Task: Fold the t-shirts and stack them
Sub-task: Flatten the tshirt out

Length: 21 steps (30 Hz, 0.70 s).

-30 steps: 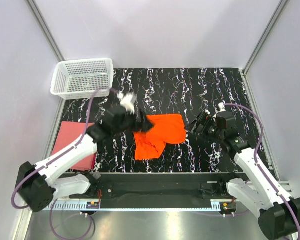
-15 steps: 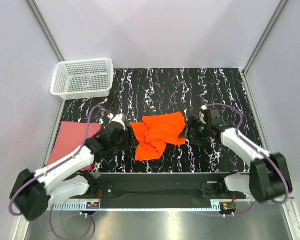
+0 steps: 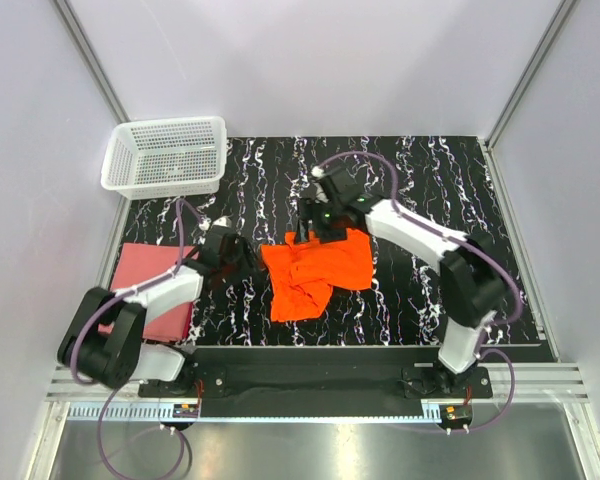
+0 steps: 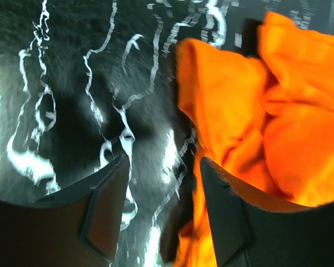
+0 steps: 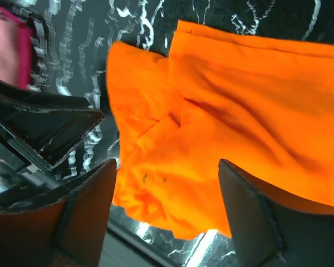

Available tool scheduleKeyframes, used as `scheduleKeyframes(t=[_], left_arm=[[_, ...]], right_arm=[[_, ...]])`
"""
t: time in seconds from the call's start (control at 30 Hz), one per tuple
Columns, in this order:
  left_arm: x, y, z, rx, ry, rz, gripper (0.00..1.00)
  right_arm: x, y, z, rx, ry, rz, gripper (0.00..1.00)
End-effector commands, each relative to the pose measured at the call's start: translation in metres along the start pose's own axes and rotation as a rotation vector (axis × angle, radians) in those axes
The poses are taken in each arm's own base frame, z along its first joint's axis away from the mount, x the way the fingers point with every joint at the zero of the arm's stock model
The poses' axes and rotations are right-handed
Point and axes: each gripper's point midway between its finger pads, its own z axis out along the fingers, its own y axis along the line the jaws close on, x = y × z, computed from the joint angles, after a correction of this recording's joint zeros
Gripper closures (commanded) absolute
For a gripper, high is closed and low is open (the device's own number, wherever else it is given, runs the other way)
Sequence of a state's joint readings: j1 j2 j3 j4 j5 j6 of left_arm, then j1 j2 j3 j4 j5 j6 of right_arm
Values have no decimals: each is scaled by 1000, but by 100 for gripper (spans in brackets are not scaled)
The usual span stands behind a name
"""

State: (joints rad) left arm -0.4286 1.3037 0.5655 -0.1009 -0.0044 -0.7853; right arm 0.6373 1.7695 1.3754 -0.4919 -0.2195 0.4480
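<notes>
The bright orange t-shirt (image 3: 318,270) lies rumpled and partly folded at the middle of the table. My left gripper (image 3: 250,262) sits low at its left edge, open. In the left wrist view, the orange t-shirt's (image 4: 250,111) edge lies just inside the right finger (image 4: 225,214), with bare table under the rest of the left gripper's (image 4: 164,214) gap. My right gripper (image 3: 316,228) hangs open over the shirt's far edge. In the right wrist view, the orange t-shirt (image 5: 222,117) fills the space below the right gripper (image 5: 167,208). The dusty pink-red t-shirt (image 3: 145,290) lies flat at the left.
A white mesh basket (image 3: 166,155) stands at the table's far left corner. The black marbled table (image 3: 420,180) shows bare at the back and right. The right arm stretches across from the near right. The left gripper's dark body (image 5: 44,125) shows in the right wrist view.
The right arm swung from the shirt's right side up to its far edge. The left gripper drew back to the shirt's left edge, leaving that side laid down, and its jaws narrowed.
</notes>
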Motion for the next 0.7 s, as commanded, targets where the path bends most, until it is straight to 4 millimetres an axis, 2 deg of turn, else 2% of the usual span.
scheduleKeyframes(t=[0.0,0.03,0.1,0.13,0.17,0.2,0.23,0.43,0.53,0.67], left_arm=[[-7,-26,14,154,24,-48,43],[-3,-21,21,154,45,-78,45],[-7,-31,23,224,46,-100,49],[-6,-30,26,228,54,-112,49],[-6,-33,26,243,61,-116,49],[-7,-37,27,256,59,-111,49],[-9,-38,29,258,62,-113,49],[-13,-38,34,244,59,-132,47],[-16,-37,32,247,43,-141,48],[-22,-37,22,247,3,-138,50]], right_arm=[[4,-6,16,146,39,-68,22],[9,-10,28,166,65,-68,26],[8,-7,36,192,72,-85,31],[14,-12,46,214,99,-92,32],[15,-16,49,240,108,-99,33],[14,-11,52,234,109,-112,35],[16,-18,58,265,116,-123,35],[12,-20,77,286,133,-156,30],[5,-18,81,291,122,-184,26],[-15,-20,83,328,74,-232,25]])
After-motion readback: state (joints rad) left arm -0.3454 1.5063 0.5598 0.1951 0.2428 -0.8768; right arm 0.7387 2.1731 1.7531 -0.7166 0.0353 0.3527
